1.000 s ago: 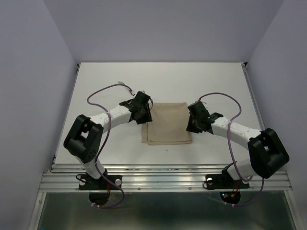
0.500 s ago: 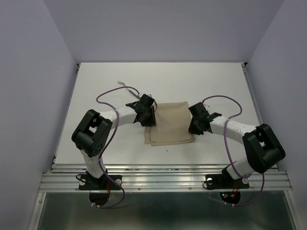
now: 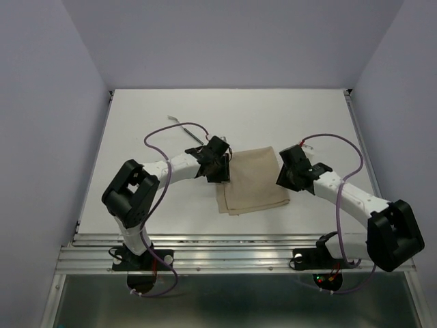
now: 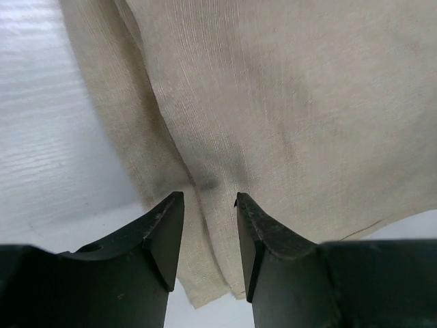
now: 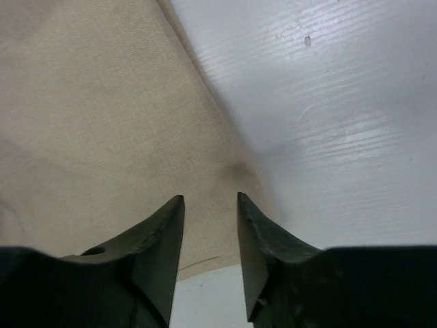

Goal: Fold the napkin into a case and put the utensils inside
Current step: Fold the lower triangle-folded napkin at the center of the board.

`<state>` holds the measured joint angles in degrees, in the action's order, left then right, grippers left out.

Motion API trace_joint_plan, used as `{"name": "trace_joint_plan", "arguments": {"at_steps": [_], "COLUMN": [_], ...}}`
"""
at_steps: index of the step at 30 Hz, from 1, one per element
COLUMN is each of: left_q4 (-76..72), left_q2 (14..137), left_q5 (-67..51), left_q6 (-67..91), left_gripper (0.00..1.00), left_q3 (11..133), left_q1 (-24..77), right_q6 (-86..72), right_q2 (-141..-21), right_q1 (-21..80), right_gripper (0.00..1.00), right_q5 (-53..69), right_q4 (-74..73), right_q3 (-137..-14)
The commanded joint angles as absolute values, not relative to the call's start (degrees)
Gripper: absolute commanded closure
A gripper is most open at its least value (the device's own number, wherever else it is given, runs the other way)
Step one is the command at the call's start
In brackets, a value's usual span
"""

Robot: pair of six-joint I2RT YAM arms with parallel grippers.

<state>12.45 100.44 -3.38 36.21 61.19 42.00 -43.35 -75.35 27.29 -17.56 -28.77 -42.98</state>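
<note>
Low in the frame, the left pincer (image 4: 209, 205) and the right pincer (image 5: 210, 203) are shown partly spread, with nothing pinched between the jaws. Each is poised over an opposite side edge of the napkin (image 3: 254, 181). The beige cloth is laid folded and slightly askew at the middle of the white surface (image 3: 307, 116), and a doubled layer is shown along its left edge. For the fold to be made well, both edges are best gripped at matching points and carried over evenly, so that a narrow, straight case is formed. The cloth is likely to be twisted by an uneven lift. Toward the upper left, a slim dark grey stick, judged to be one of the utensils (image 3: 173, 119), is seen lying well apart from the cloth.
</note>
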Motion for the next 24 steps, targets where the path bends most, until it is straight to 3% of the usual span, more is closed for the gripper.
{"name": "trace_joint_plan", "arguments": {"at_steps": [1, 2, 5, 14, 24], "left_q4": [15.5, 15.6, 15.6, 16.4, 14.8], "left_q2": [95.6, 96.6, 99.4, 109.6, 102.6], "left_q5": [-0.6, -0.6, 1.8, 1.1, 3.1], "left_q6": [34.1, 33.7, 33.1, 31.6, 30.6], "left_gripper": [0.52, 0.52, 0.55, 0.63, 0.63], "left_q3": [66.7, 68.1, 70.0, 79.1, 71.9], "left_q1": [39.5, 38.1, 36.0, 32.2, 28.1], "right_q6": [-42.3, -42.4, -42.5, -44.6, -40.6], "right_q2": [-70.0, -68.8, -67.7, -75.4, -67.8], "right_q1": [26.9, 26.9, 26.9, 26.9, 27.5], "right_gripper": [0.62, 0.73, 0.88, 0.9, 0.87], "right_q5": [-18.0, -17.3, -15.9, -15.5, -14.1], "right_q4": [-30.6, -30.6, -29.4, -24.7, -26.5], "right_q3": [-42.7, -42.2, -39.3, -34.6, -41.8]}}
